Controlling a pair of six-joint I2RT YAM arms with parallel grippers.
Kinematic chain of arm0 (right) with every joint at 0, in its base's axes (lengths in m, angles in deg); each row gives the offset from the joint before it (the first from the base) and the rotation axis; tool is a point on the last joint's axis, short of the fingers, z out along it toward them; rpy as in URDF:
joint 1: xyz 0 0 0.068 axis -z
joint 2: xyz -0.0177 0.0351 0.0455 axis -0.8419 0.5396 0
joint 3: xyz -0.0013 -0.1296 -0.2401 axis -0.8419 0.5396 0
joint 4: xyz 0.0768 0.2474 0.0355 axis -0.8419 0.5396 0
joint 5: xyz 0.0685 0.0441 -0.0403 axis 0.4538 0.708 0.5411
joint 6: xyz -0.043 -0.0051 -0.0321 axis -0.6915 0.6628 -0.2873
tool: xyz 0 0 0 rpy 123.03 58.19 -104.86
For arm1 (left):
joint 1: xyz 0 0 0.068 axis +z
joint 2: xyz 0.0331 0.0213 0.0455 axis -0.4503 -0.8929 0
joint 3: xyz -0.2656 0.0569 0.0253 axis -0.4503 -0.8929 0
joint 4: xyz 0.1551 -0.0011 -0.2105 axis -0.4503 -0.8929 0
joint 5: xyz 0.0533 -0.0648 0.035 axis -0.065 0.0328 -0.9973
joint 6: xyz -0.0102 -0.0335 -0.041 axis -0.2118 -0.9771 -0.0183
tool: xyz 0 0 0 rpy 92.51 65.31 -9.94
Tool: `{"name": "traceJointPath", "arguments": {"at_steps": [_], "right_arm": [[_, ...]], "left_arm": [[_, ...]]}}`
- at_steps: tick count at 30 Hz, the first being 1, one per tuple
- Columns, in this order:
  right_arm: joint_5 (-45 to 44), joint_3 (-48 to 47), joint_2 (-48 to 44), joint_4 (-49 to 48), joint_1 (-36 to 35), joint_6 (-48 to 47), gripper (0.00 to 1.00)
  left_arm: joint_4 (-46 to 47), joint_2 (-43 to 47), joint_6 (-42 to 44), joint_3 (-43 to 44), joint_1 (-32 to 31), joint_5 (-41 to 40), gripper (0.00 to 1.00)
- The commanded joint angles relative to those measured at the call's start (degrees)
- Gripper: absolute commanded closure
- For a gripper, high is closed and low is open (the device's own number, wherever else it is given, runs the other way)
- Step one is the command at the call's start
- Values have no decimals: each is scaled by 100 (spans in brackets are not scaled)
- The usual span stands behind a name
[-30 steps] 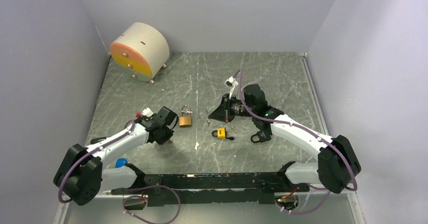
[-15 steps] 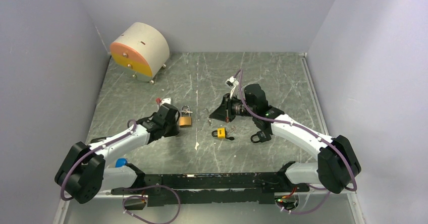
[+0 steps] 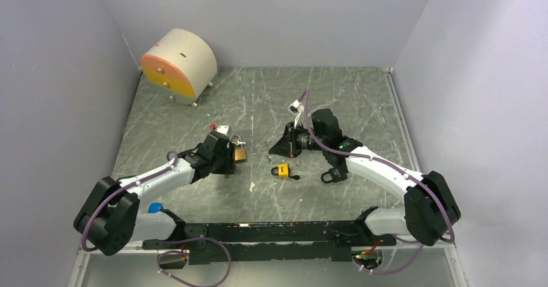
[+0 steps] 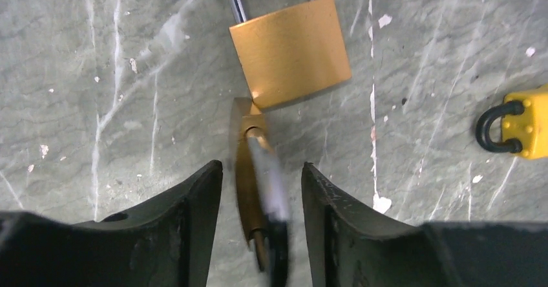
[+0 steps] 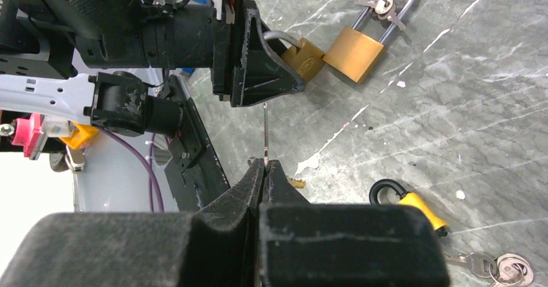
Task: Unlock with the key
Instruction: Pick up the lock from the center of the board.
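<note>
Grey tabletop [image 3: 362, 99] scene: the left tool [image 4: 262, 169], pushed toward 1 o'clock, had widened and loosed a blurred brass piece [image 4: 245, 183], perhaps the lock, leaving the thin blade [image 5: 265, 128] pinched in the right tool [image 5: 263, 167] unused.

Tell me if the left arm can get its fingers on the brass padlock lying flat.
Probably yes: the brass padlock lies just ahead of the left fingers, which stand apart, though a narrow brass piece sits between them.

Brass padlock [image 4: 291, 51] shackle cropped at top, yellow padlock [image 4: 525, 122] cropped at right
</note>
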Motion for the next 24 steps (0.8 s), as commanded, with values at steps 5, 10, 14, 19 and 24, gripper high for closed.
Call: {"name": "traceJointPath", "arguments": {"at_steps": [5,10,14,19,24], "right_arm": [[131,-153,-64,-132,28,118,100],[150,-172,33,-95,28,184,100],[171,-208,100,-71,27,208,100],[186,-307,160,-9,24,208,100],[169,-331,156,44,28,205,100]], "left_arm": [[993,603,-678,-517,-311,-929,46],[1050,859,-1112,-897,-653,-1658,54],[999,851,-1366,-1021,-803,-1901,55],[1033,775,-1512,-1123,-964,-2130,59],[1236,541,-1292,-994,-962,-2117,62]]}}
